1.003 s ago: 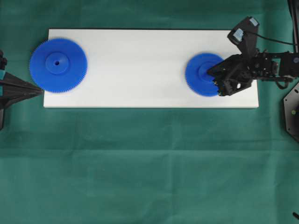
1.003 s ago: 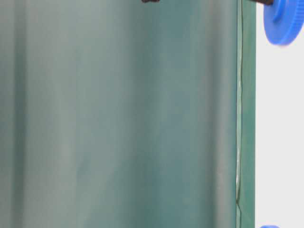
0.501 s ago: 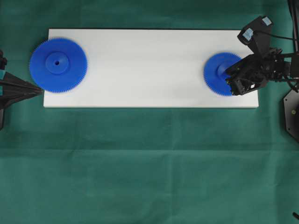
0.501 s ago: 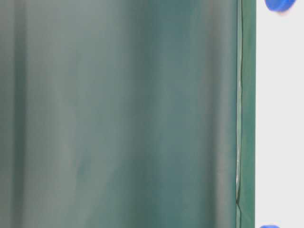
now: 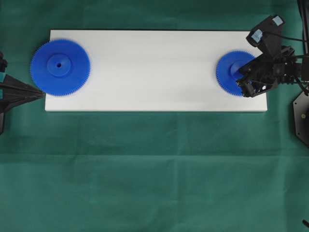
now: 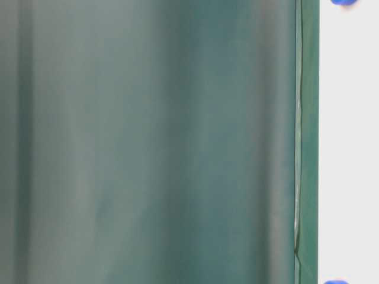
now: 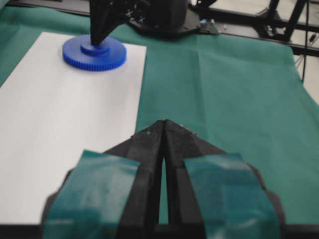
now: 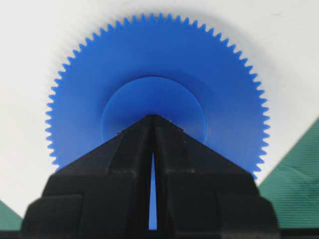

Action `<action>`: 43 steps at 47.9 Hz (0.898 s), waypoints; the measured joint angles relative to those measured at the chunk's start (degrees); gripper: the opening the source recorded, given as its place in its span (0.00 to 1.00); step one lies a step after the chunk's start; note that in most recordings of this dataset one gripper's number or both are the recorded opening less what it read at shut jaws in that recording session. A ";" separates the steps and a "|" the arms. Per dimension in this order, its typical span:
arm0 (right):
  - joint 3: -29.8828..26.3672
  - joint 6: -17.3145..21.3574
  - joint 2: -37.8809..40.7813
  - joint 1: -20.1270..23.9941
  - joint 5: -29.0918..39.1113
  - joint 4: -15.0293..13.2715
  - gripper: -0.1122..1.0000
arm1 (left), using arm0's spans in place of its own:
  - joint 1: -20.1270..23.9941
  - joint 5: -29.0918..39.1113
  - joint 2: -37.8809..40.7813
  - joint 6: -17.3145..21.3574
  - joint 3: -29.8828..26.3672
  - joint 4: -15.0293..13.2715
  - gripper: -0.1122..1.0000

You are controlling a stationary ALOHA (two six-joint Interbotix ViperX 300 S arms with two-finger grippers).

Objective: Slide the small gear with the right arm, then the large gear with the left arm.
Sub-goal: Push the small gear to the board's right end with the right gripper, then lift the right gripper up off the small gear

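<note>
The right tool has its fingers pressed together, gripping nothing, its tip resting on the raised hub of the small gear directly beneath it on the white board. The left tool is likewise closed and empty, with its tip held well above the level of the large gear.
</note>
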 measured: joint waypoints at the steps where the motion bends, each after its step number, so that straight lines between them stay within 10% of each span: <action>1: 0.00 0.09 -0.35 0.00 0.26 0.00 0.55 | 0.00 0.00 0.00 0.09 0.09 0.00 0.10; 22: 3.52 0.88 -9.23 -0.18 4.22 -1.05 0.55 | 0.09 0.00 0.00 0.00 0.00 0.00 0.10; 43: 1.23 0.88 -9.67 1.14 -4.57 -9.32 0.55 | 0.00 0.00 0.00 0.00 0.00 0.00 0.10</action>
